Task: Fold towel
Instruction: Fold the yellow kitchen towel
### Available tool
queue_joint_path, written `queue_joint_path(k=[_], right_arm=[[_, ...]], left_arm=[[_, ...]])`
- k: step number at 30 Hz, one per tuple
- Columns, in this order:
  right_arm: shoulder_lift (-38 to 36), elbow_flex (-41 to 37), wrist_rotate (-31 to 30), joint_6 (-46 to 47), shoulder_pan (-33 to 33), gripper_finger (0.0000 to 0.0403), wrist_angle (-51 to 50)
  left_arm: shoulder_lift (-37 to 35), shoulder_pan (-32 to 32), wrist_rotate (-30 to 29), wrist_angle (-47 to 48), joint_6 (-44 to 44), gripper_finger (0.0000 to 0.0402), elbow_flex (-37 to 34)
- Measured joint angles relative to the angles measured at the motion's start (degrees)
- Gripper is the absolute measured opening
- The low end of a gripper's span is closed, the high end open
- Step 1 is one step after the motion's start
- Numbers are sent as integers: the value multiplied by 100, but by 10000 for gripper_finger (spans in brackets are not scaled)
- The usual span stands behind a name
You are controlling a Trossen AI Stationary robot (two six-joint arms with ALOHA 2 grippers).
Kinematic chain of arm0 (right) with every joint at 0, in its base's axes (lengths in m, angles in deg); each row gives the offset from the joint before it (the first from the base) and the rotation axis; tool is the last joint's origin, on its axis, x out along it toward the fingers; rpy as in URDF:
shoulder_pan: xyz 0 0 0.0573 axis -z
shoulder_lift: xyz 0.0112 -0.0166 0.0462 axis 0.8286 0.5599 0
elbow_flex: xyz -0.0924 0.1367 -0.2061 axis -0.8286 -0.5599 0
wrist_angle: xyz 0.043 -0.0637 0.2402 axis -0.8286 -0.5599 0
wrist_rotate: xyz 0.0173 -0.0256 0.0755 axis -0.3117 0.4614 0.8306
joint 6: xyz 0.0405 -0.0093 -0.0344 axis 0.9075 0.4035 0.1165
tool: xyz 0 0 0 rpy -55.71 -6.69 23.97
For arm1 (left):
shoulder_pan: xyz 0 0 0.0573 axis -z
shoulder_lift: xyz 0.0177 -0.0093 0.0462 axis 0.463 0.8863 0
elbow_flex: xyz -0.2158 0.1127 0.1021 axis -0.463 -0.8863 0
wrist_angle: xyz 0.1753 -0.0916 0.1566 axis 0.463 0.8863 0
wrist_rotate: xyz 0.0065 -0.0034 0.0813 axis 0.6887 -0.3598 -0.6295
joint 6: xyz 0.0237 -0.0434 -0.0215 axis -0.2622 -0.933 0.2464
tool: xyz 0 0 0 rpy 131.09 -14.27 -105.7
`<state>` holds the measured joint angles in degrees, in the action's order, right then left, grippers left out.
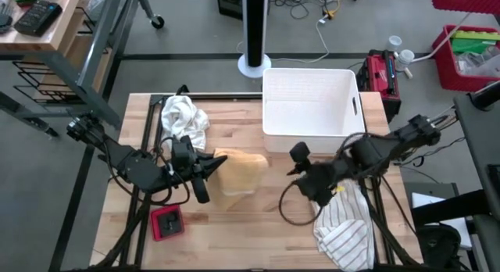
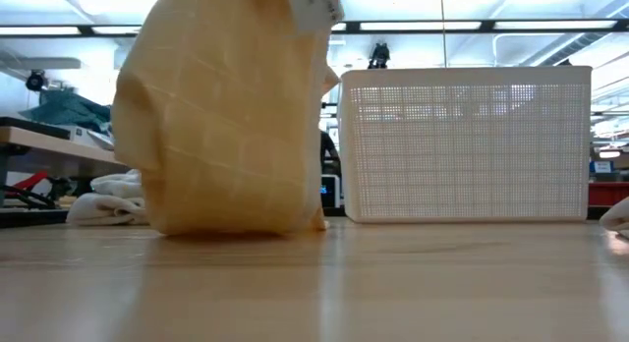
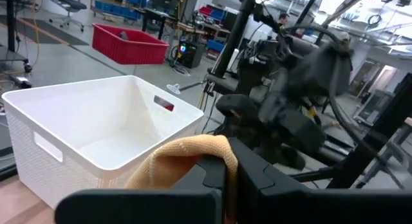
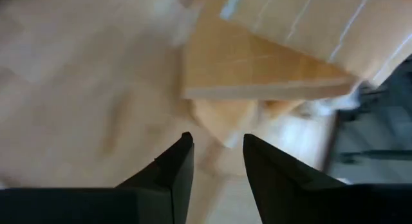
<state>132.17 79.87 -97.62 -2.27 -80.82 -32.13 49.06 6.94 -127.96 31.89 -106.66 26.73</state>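
A yellow towel (image 1: 237, 174) with a faint white grid hangs from my left gripper (image 1: 216, 162), which is shut on it over the table's middle. In the low view the yellow towel (image 2: 221, 116) hangs as a bunched mass, its lower end touching the tabletop. My right gripper (image 1: 292, 167) is to the towel's right, open, pointing toward it. In the right wrist view the open gripper (image 4: 217, 156) looks at a corner of the towel (image 4: 257, 63) without touching it. My left gripper (image 3: 225, 176) pinches a bunched fold at the towel's upper end (image 3: 196, 153) between its two fingers, coming level from the table's left side. The towel hangs below the fingers, slack, with its lower end (image 2: 231, 222) on the table. How many layers, I cannot tell.
A white basket (image 1: 311, 100) stands at the far edge, right of centre. A crumpled white towel (image 1: 184, 120) lies far left. A striped towel (image 1: 349, 225) lies near right under the right arm. A small red object (image 1: 166, 222) sits near left.
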Motion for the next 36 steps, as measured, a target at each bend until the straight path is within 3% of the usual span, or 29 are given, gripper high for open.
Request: queue_joint_path(k=[6, 13, 27, 31, 36], right_arm=[[456, 0, -2150, -1074, -444, 110, 114], [849, 0, -3246, -1985, -616, 98, 696], [851, 2, -3504, -3766, -766, 91, 2020], [822, 2, -3413, -3319, -792, 83, 1914], [709, -5, -2876, -2090, -875, 72, 1389]], left_arm=[[-43, 4, 21, -102, 51, 0, 0], [-41, 4, 22, -96, 191, 0, 0], [-25, 0, 5, -94, 185, 0, -24], [-25, 22, 0, -165, 162, 0, -161], [-19, 35, 3, -852, 184, 0, -725]])
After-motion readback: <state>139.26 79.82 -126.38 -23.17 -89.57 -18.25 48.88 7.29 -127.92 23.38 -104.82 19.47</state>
